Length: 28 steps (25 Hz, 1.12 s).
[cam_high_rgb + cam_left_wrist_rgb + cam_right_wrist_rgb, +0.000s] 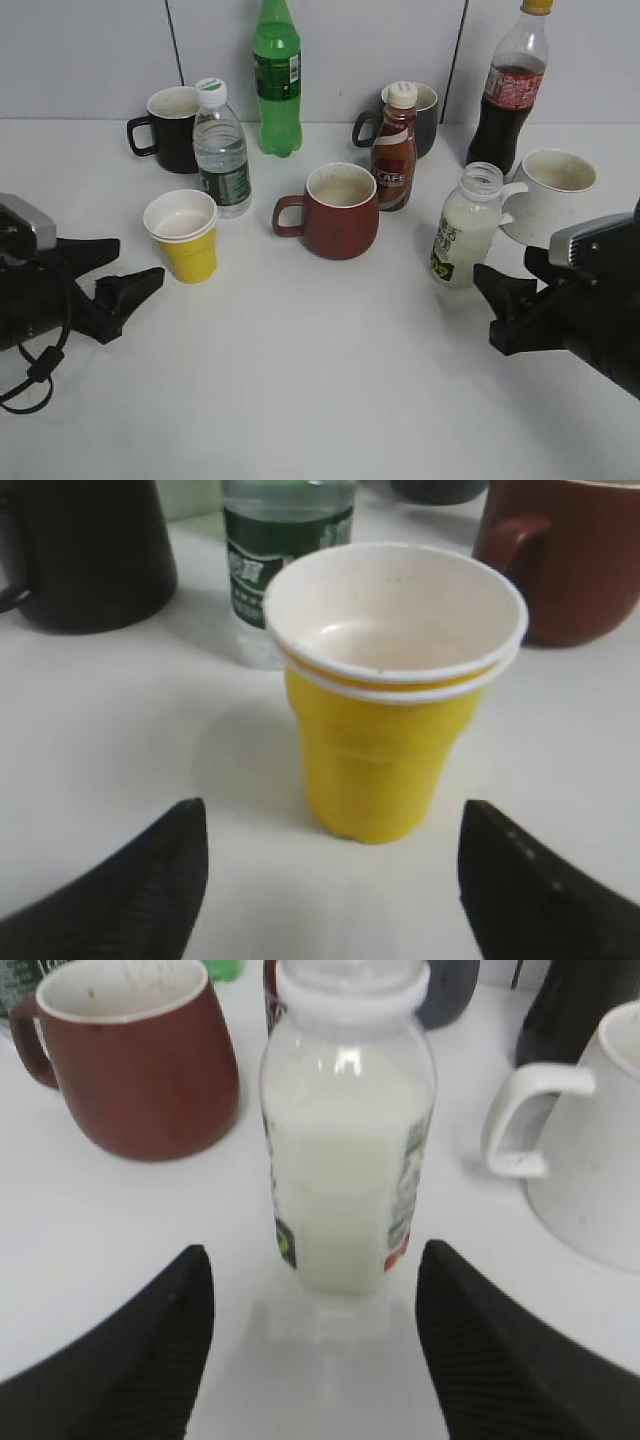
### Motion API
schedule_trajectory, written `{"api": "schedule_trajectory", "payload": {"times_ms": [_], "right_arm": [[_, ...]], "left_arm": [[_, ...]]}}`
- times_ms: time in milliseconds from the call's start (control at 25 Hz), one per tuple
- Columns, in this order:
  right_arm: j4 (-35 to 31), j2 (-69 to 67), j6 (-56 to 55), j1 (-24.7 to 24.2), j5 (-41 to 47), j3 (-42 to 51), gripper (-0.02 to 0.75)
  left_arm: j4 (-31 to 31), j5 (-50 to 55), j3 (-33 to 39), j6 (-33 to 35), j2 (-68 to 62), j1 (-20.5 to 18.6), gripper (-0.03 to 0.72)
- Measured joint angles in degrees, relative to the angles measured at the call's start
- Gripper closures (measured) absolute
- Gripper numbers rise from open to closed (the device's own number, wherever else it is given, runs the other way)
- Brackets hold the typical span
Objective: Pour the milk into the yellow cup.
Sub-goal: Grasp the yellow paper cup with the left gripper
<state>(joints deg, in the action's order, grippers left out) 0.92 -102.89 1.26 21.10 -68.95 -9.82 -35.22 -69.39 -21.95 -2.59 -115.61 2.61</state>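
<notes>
On the tabletop (330, 350) I see both jaws spread, gripping nothing: left facing the yellow cup (184, 235), right facing the milk (464, 226).

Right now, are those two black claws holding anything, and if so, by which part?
Nothing is held. The left tool is open with the yellow cup in front of it, and the right tool is open facing the milk bottle.

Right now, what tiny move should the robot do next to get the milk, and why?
Probably ease the right gripper forward and close on the milk bottle. Its jaws are open and aimed at the bottle, not touching. The bottle stands upright, capless, and the yellow cup looks empty.
</notes>
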Motion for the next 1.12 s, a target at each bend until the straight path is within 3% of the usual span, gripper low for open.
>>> {"api": "schedule_trajectory", "payload": {"times_ms": [520,720,960,1120], "right_arm": [[-0.92,-2.49,-0.18,0.0,-0.29,-0.27,0.259],[-0.92,-2.49,-0.18,0.0,-0.29,-0.3,0.259],[-0.92,-2.49,-0.25,0.0,-0.29,-0.3,0.259],[-0.92,-2.49,-0.25,0.0,-0.29,-0.36,0.259]], "left_arm": [[-10.79,0.05,-13.52,-5.97,-9.0,0.27,0.071],[-11.02,0.05,-18.47,-6.21,-12.29,3.16,0.071],[-5.95,0.12,-22.04,-6.23,-14.94,6.38,0.071],[-4.44,0.18,-22.43,-6.28,-15.49,6.58,0.115]]}}
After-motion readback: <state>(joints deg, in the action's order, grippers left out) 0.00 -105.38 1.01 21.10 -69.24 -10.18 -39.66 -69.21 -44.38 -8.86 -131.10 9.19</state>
